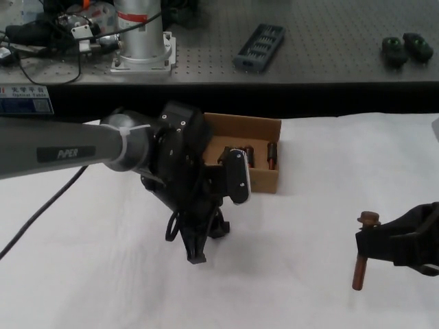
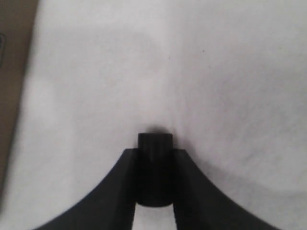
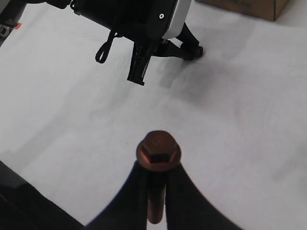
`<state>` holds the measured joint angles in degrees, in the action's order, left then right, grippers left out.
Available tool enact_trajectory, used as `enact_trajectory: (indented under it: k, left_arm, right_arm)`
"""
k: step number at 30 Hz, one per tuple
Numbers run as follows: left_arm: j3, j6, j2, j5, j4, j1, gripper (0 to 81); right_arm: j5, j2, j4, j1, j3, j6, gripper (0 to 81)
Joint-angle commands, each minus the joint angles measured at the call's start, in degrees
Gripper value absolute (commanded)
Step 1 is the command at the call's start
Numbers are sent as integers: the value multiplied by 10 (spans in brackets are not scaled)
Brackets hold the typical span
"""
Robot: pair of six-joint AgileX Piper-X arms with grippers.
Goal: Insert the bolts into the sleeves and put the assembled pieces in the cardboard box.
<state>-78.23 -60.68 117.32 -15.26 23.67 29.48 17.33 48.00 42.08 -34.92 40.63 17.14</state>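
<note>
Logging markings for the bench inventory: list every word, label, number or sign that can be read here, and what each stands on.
Left arm's grey link: white lettering, a maker's mark, not quoted.
Blue and white label at the far bench's edge: characters too small to read.
Cardboard box: dark print on its side, too blurred to read.
Bolt and black sleeve, each held in jaws: no marking shows.

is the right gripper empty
No, the right gripper is shut on a bolt, gripped just below its hex head.
</note>
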Motion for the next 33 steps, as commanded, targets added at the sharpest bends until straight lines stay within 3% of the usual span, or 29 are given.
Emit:
enact_trajectory:
  k: [1, 8, 11, 15, 23, 33]
  left_arm:
    - [4, 20, 3, 83, 66, 0, 6]
    - [4, 113, -68, 85, 141, 0, 6]
    - [16, 196, -110, 82, 165, -1, 6]
    - [90, 302, -189, 31, 155, -4, 6]
    - [268, 410, -411, -93, 63, -3, 6]
    - [355, 597, -571, -216, -135, -4, 6]
  right_arm:
    - [8, -5, -9, 1, 1, 0, 19]
    - [8, -5, -32, 1, 7, 0, 19]
    - [6, -5, -44, 1, 11, 0, 19]
    - [6, -5, -67, 1, 11, 22, 19]
    - [1, 4, -127, 1, 11, 46, 19]
    - [30, 64, -295, -4, 11, 158, 19]
